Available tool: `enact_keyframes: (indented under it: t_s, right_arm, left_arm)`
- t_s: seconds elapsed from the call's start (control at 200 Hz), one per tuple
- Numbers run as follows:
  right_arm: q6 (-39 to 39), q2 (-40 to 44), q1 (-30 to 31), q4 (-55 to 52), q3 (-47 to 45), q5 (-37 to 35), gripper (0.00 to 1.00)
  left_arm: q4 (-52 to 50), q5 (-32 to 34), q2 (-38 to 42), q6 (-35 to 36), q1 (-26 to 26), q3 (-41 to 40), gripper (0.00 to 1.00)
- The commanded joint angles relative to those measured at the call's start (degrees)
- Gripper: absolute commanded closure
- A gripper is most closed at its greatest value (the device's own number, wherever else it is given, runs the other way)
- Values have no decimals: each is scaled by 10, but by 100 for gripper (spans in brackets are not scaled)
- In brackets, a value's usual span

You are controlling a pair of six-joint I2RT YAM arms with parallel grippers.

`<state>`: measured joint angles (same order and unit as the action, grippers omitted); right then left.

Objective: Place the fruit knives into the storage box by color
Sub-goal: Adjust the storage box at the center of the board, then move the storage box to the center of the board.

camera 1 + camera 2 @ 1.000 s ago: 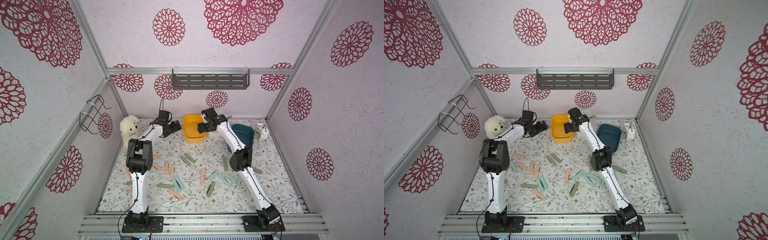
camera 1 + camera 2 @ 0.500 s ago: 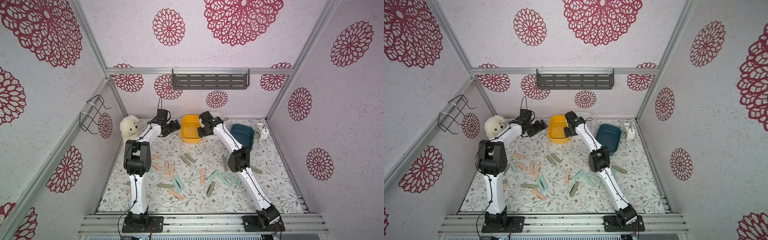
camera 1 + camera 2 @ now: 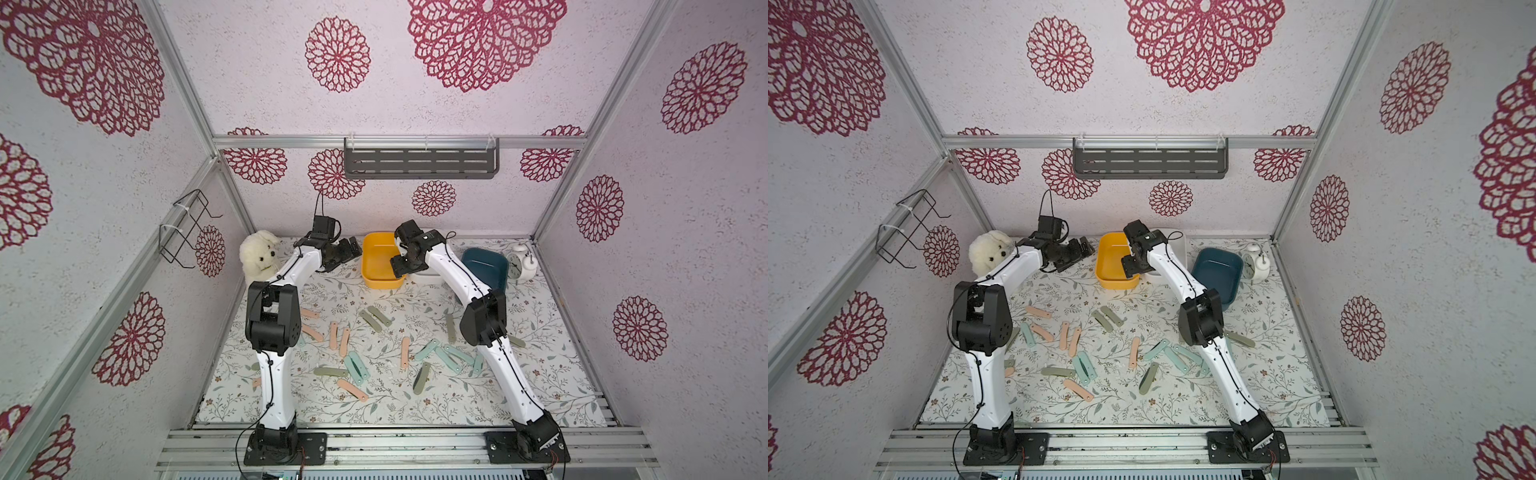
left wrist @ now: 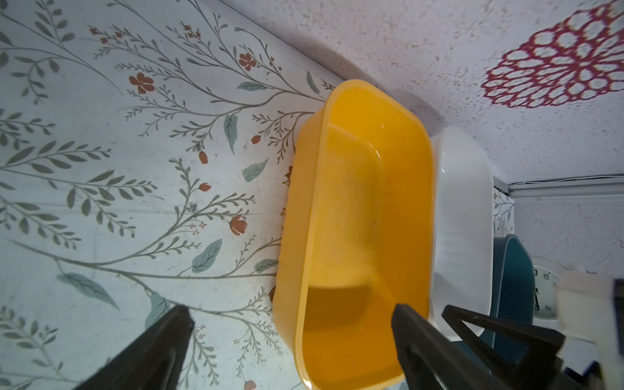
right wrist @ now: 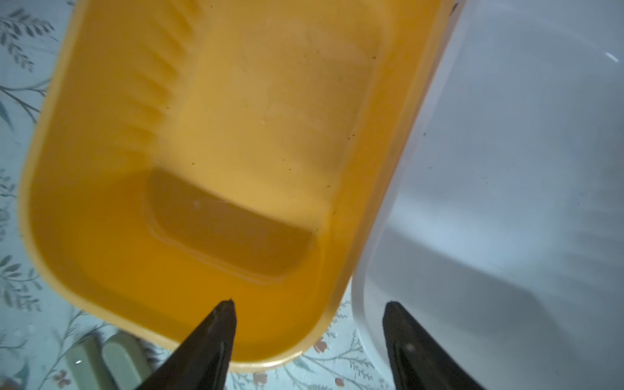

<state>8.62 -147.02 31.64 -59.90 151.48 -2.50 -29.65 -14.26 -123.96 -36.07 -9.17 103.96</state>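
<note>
Both were empty: left hand [image 4: 292,309] gaped wide by the yellow tub [image 5: 236,101], and right hand [image 5: 309,304] was parted over its rim next to the white tub [image 5: 506,169]. I'd pinch yellow's wall and white's together.

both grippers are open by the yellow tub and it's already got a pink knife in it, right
No: the yellow tub is empty, as the right wrist view shows. The left gripper and right gripper are indeed both open by it.
</note>
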Motion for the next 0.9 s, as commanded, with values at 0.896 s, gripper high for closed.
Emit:
enact_keyframes:
  t_s: [0.896]
  right_arm:
    - [85,531,-303,402,-807,10,30]
  left_arm:
    - [-110,17,99,32,-62,14,3]
